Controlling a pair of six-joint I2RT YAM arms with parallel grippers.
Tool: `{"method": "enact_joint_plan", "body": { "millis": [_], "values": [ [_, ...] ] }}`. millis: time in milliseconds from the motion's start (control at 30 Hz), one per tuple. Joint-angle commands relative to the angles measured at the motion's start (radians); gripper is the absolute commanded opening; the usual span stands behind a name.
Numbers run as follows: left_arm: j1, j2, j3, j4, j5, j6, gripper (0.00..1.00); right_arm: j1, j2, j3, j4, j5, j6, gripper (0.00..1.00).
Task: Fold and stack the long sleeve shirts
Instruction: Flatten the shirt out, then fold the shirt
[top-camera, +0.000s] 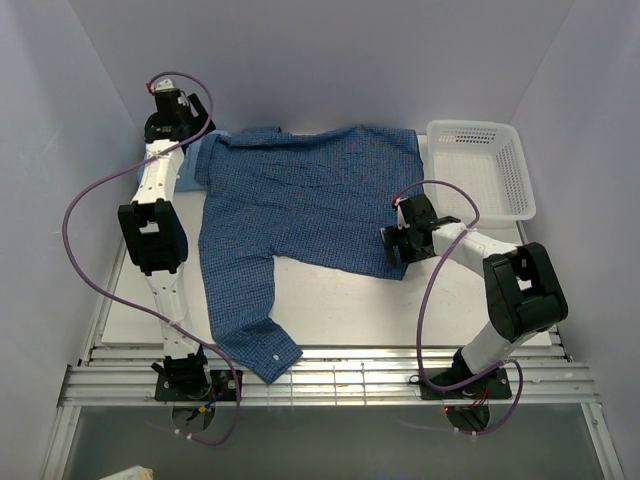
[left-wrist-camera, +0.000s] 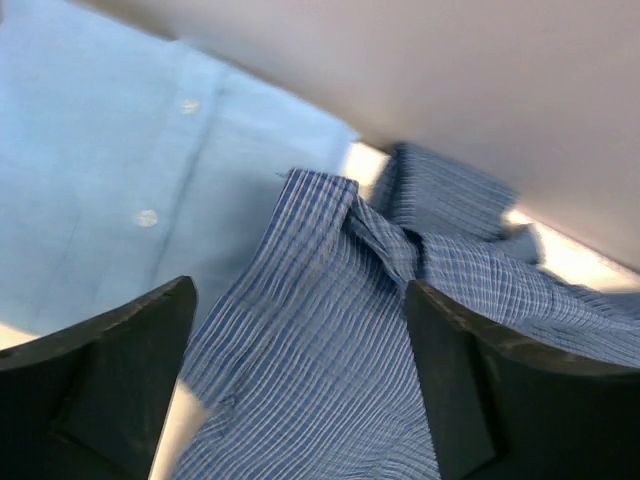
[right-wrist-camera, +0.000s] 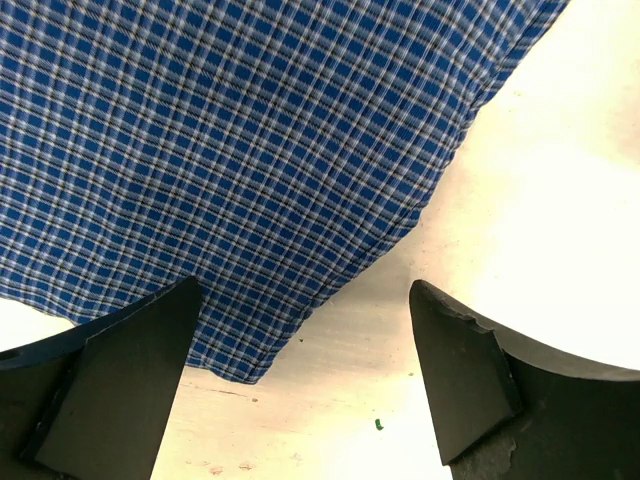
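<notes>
A: Where are the shirts lying?

B: The dark blue fine-checked cloth shirt (top-camera: 300, 200) is lying spread flat on the white table (top-camera: 330, 300), one sleeve (top-camera: 240, 310) trailing toward the near edge; the plain light blue cloth shirt (left-wrist-camera: 100, 150) is showing just beside its collar (left-wrist-camera: 380, 240) at the far left.

A: And the grippers?

B: Both are standing with fingers apart, gripping nothing. The left gripper (left-wrist-camera: 300, 400) is hovering over the collar; the right gripper (right-wrist-camera: 300, 380) over the hem corner (right-wrist-camera: 250, 365).

A: How is it going to handle?

B: I'm judging it light, soft and limp; I'm favouring pinches at the shoulder and the hem edge, since the middle would be sagging.
</notes>
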Motion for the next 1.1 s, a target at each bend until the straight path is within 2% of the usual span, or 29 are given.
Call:
{"method": "enact_joint_plan", "body": {
  "millis": [0,200,300,433,467,567,633,733,800,900,1067],
  "values": [
    [0.045,0.020,0.020,-0.055,0.027,-0.029,0.98,-0.003,-0.006,0.058,-0.001,0.019,-0.008,0.90],
    [0.047,-0.030,0.016,-0.121,0.075,-0.041,0.98,0.000,-0.059,0.081,-0.021,-0.032,-0.006,0.90],
    [0.045,-0.146,-0.097,-0.144,0.145,-0.070,0.98,0.005,-0.096,0.069,-0.041,-0.058,0.034,0.91],
    [0.043,-0.383,-0.428,-0.149,0.222,-0.156,0.98,0.035,-0.202,-0.035,0.011,-0.168,0.019,0.90],
    [0.039,-0.432,-0.567,-0.149,0.234,-0.167,0.98,0.045,-0.216,-0.052,0.043,-0.205,0.011,0.90],
    [0.034,-0.614,-0.808,-0.178,0.279,-0.203,0.98,0.089,-0.242,-0.093,0.059,-0.219,0.011,0.90],
    [0.031,-0.723,-0.884,-0.251,0.261,-0.200,0.98,0.124,-0.242,-0.103,0.056,-0.207,0.029,0.90],
    [0.030,-0.794,-0.983,-0.419,0.190,-0.208,0.98,0.154,-0.234,-0.124,0.054,-0.168,0.058,0.90],
    [0.030,-0.862,-1.079,-0.498,0.197,-0.225,0.98,0.161,-0.244,-0.144,0.053,-0.133,0.101,0.91],
    [0.030,-0.940,-1.206,-0.578,0.237,-0.280,0.98,0.160,-0.265,-0.167,0.045,-0.070,0.156,0.90],
    [0.028,-0.982,-1.357,-0.591,0.294,-0.374,0.98,0.161,-0.274,-0.170,0.050,-0.049,0.183,0.90]
  ]
}}
